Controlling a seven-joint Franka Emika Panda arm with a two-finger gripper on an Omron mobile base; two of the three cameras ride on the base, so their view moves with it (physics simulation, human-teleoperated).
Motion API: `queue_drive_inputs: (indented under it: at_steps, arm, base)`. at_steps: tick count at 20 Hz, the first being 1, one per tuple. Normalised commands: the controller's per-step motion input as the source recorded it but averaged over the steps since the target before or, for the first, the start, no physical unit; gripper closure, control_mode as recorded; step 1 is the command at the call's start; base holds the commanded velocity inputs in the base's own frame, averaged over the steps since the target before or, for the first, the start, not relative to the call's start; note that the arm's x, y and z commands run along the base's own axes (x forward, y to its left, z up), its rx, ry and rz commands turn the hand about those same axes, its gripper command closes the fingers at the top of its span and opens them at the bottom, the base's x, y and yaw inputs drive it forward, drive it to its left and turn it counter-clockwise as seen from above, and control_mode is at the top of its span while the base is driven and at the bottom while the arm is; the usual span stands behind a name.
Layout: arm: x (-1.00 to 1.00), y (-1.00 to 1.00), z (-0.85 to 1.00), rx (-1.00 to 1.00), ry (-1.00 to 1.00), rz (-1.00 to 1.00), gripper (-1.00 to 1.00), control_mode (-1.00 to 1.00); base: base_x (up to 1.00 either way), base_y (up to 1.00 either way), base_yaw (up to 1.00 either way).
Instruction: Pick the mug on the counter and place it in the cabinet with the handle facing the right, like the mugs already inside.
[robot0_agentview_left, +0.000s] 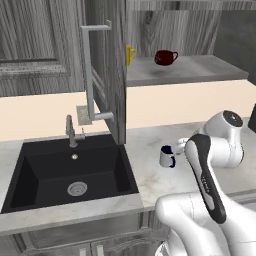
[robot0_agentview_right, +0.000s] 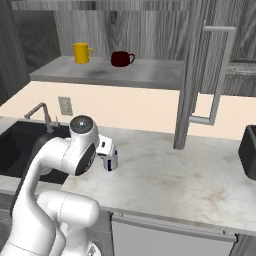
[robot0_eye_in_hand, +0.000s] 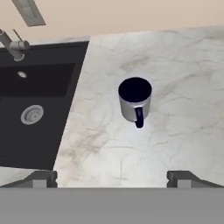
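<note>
Mug (robot0_eye_in_hand: 134, 101): upright on table (robot0_eye_in_hand: 183, 78) right of sink (robot0_eye_in_hand: 35, 100), handle toward camera, ahead of and between fingers (robot0_eye_in_hand: 111, 179), untouched | Fingers: spread wide, holding nothing | Arm: folded low, hand angled down | Base views: open cabinet (robot0_agentview_left: 112, 70), red mug (robot0_agentview_left: 165, 57), yellow mug (robot0_agentview_right: 81, 52) on shelf.

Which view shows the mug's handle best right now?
The hand view: the mug stands unobstructed on the counter, handle facing the camera, between the open fingers. The left base view shows the mug small, beside the arm. In the right base view the hand partly covers it.
</note>
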Motion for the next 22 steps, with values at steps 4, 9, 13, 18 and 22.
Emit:
queue_drive_inputs:
  at_steps: [4,9,13,18,22]
  arm:
    - [0.04,-0.11,-0.35,0.04,0.00,0.00,-1.00,-1.00]
    - [0.07,-0.06,-0.31,0.00,0.00,0.00,-1.00,-1.00]
    - [0.09,-0.07,-0.26,0.00,0.00,0.00,-1.00,-1.00]
    - [0.08,-0.10,-0.08,0.00,0.00,0.00,-1.00,-1.00]
    - [0.15,-0.08,-0.10,0.00,0.00,0.00,-1.00,-1.00]
  base:
    - [0.00,0.00,0.00]
    - [0.00,0.00,0.00]
    - [0.00,0.00,0.00]
    - [0.00,0.00,0.00]
    - [0.00,0.00,0.00]
